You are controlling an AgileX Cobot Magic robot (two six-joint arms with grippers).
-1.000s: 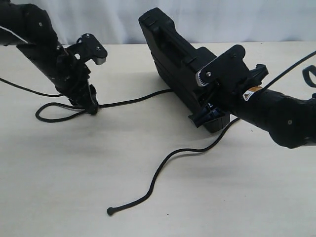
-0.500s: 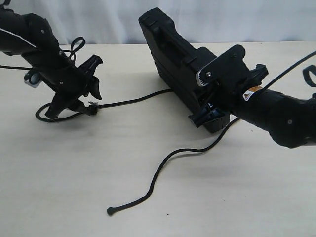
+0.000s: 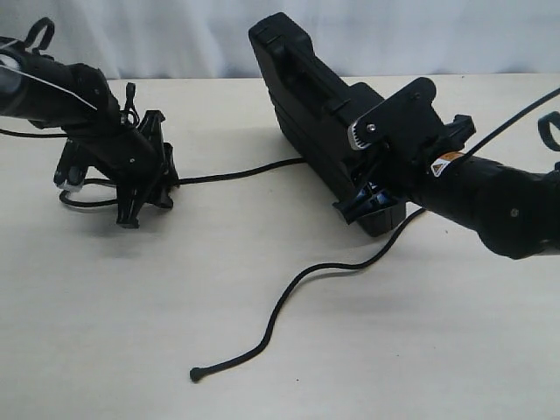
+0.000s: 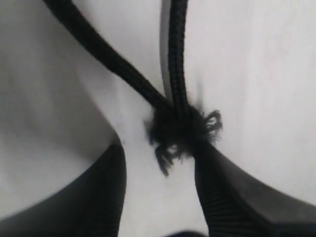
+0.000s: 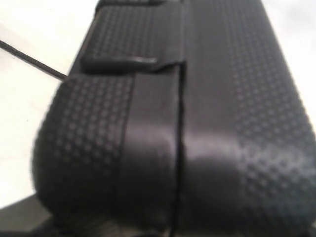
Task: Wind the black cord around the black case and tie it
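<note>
The black case [image 3: 306, 105] stands on its long edge, tilted, in the middle of the table. My right gripper [image 3: 372, 188] is shut on its near end, and in the right wrist view the dotted shell of the case [image 5: 222, 98] fills the picture. The black cord [image 3: 289, 289] runs from a loop at the left, passes under the case and ends in a knobbed tip [image 3: 195, 374] at the front. My left gripper [image 3: 149, 199] is down at the table, open. The frayed knot [image 4: 182, 131] lies just beyond its fingertips [image 4: 111, 187], against one of them.
The pale wooden table [image 3: 420, 350] ends at a white backdrop [image 3: 394, 35] behind the case. Thin robot cables [image 3: 516, 118] hang beside the right arm and trail behind the left arm [image 3: 52, 87].
The left arm has rolled over and dropped low, its gripper now lying open at the knot instead of standing over it. The cord loop shifted slightly. The right arm and case stayed put.
</note>
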